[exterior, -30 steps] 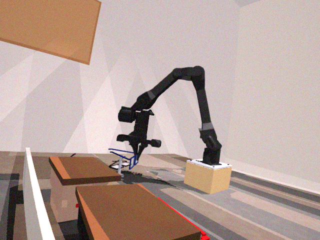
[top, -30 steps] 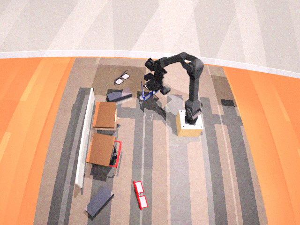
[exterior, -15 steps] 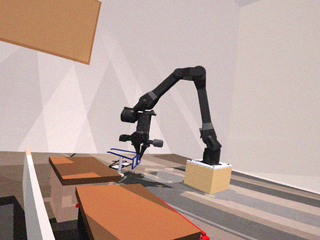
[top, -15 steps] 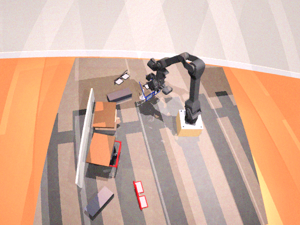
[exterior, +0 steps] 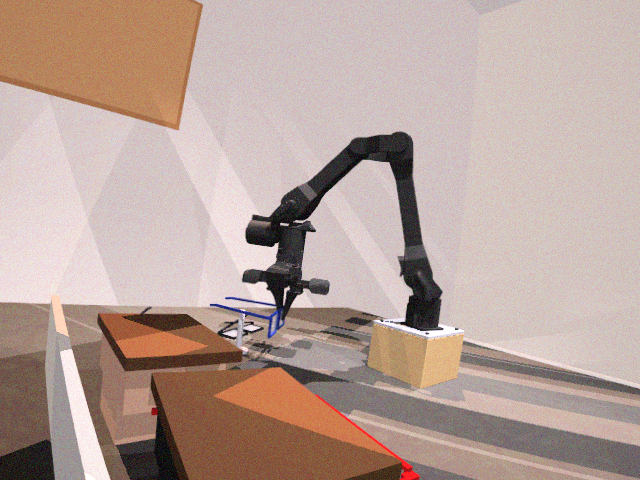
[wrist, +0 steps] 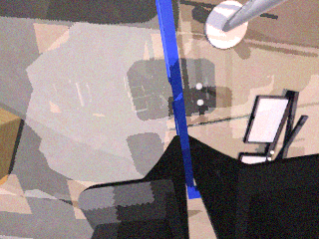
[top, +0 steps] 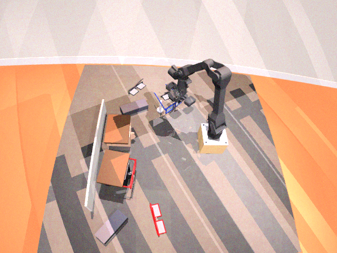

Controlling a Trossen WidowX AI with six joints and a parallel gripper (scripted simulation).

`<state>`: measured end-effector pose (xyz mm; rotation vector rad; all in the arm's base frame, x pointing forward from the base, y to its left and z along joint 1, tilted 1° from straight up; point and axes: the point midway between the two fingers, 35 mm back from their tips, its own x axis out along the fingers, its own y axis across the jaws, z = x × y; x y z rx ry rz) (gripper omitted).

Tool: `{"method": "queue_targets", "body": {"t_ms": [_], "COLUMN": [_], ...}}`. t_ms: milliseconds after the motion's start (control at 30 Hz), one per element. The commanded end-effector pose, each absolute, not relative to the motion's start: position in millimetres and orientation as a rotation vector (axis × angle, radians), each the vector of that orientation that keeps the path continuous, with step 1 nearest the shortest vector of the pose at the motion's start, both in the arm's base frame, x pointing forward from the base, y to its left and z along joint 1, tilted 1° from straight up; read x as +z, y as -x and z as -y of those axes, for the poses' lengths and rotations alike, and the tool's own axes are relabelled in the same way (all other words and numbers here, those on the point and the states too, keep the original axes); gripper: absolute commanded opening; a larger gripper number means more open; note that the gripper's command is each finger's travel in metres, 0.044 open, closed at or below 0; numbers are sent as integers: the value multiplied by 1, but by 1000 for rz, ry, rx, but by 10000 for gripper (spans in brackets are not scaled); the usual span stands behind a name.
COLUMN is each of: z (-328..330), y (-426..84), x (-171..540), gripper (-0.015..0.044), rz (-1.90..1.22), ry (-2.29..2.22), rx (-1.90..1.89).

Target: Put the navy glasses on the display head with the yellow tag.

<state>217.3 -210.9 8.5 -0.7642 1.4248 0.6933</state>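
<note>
My gripper [top: 177, 101] [exterior: 283, 316] [wrist: 180, 139] is shut on the front frame of the navy glasses [top: 159, 100] [exterior: 227, 307] [wrist: 176, 95], which show bright blue. They hang in the air, temples pointing away from the robot base, around the height of the white post's top. The white post [top: 159, 109] [exterior: 239, 333] [wrist: 226, 25] stands just beyond the front frame; contact cannot be told. Two display heads with brown tops stand left: one beige [top: 117, 129] [exterior: 165, 341], the other dark [top: 114, 167] [exterior: 268, 423] with a red frame [top: 134, 169] at its front. No yellow tag is visible.
A white panel [top: 95, 155] [exterior: 67, 382] stands left of the heads. Dark-framed glasses [top: 133, 91] lie at the back; another dark pair [top: 165, 96] [wrist: 269, 119] lies near my gripper. Red glasses [top: 156, 219] lie in front. Grey-purple blocks [top: 134, 107] [top: 111, 226] lie beyond either end of the heads.
</note>
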Motion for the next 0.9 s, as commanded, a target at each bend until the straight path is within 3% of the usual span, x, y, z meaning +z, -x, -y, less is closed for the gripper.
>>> {"method": "queue_targets", "body": {"t_ms": [0, 867], "z": [211, 222], "y": [-213, -200], "x": [7, 7], "gripper": [0, 0], "rz": [-1424, -1425], "ry": [761, 761], "rx": [697, 697]}}
